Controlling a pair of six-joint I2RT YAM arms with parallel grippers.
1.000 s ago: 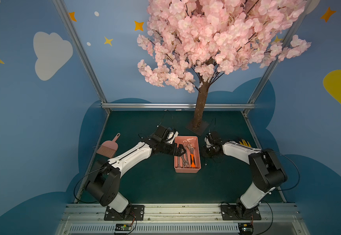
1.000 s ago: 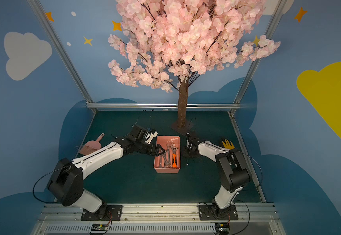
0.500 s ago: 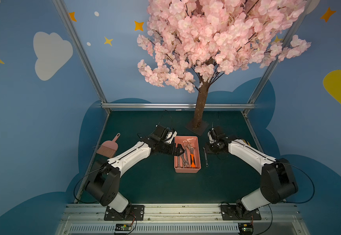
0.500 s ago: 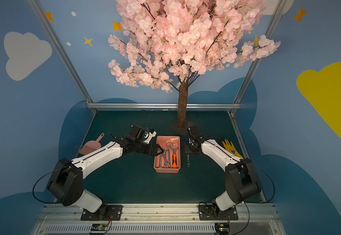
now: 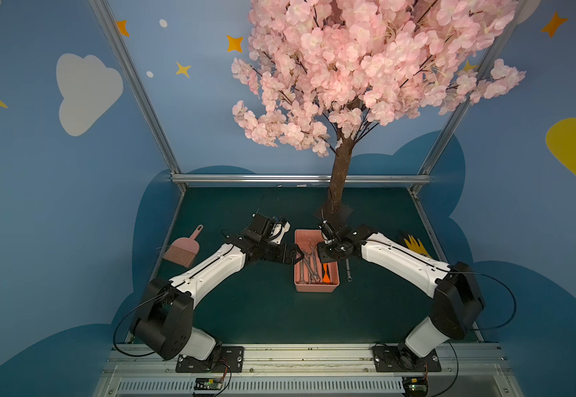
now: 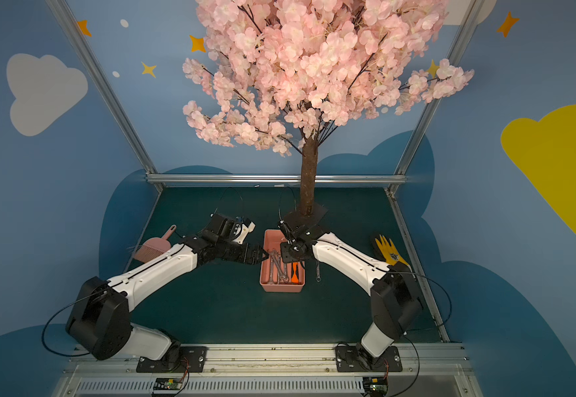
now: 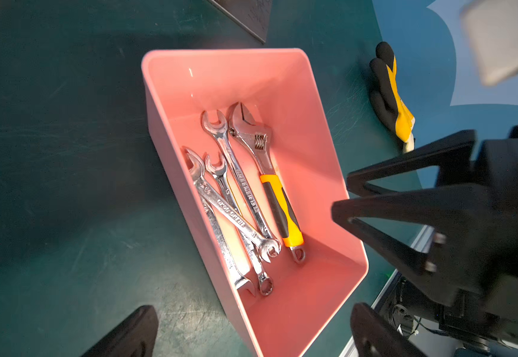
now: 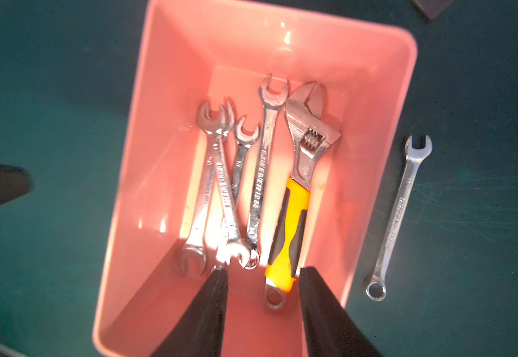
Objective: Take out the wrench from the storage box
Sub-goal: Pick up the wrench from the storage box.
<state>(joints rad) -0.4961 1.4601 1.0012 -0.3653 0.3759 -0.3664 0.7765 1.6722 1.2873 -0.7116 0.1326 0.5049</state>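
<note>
Over the box, right pincer half open, empty.
Left pincer, at box's 9 o'clock, gapes wide, empty.

My left end effector reaches in from 9 o'clock, its fingers spread at the rim of the storage box. My right end effector hangs over the box's 1 o'clock corner, and its wrist hides the jaws. Steel wrenches and a yellow-and-black-handled wrench lie inside. A loose wrench lies on the table just beside the box at 3 o'clock. Farther that way lies a yellow glove, and at 9 o'clock a pink brush.
</note>
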